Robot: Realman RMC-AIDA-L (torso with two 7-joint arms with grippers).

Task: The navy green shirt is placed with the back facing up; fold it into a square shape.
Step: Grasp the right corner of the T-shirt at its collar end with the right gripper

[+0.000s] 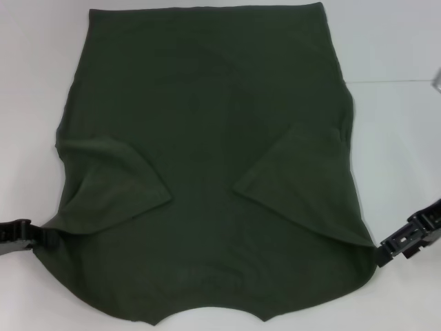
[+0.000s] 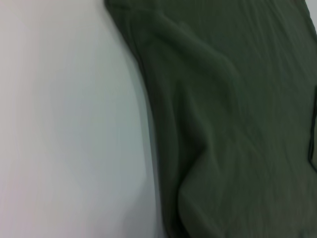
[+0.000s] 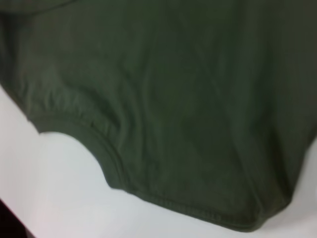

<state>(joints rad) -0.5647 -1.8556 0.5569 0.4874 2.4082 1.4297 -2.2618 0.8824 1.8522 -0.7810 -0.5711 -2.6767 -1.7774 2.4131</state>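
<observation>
Shirt: the shirt [image 1: 207,138] lies spread across the middle of the head view, plain side up, filling most of the frame from the top edge to the bottom.
Sleeves: both short sleeves are folded inward onto the body, one pointing in from the left [image 1: 114,183], one from the right [image 1: 296,176]; their tips stay apart in the centre.
Neckline: the curved collar opening sits at the bottom centre of the head view; in the right wrist view its ribbed edge [image 3: 99,144] curves over the pale surface.
Tabletop: the white tabletop [image 1: 400,138] shows along the left, right and lower corners around the cloth.
Left gripper: the left gripper [image 1: 31,233] sits at the lower left edge of the frame, touching the shirt's side near the shoulder corner; whether it is clamped on cloth I cannot tell.
Right gripper: the right gripper [image 1: 389,247] sits at the lower right edge, its tip at the shirt's corner; whether it is pinching the fabric I can't say, the view is too poor to be sure.
Left wrist view: shirt edge [image 2: 163,148] with soft wrinkles beside bare tabletop.
</observation>
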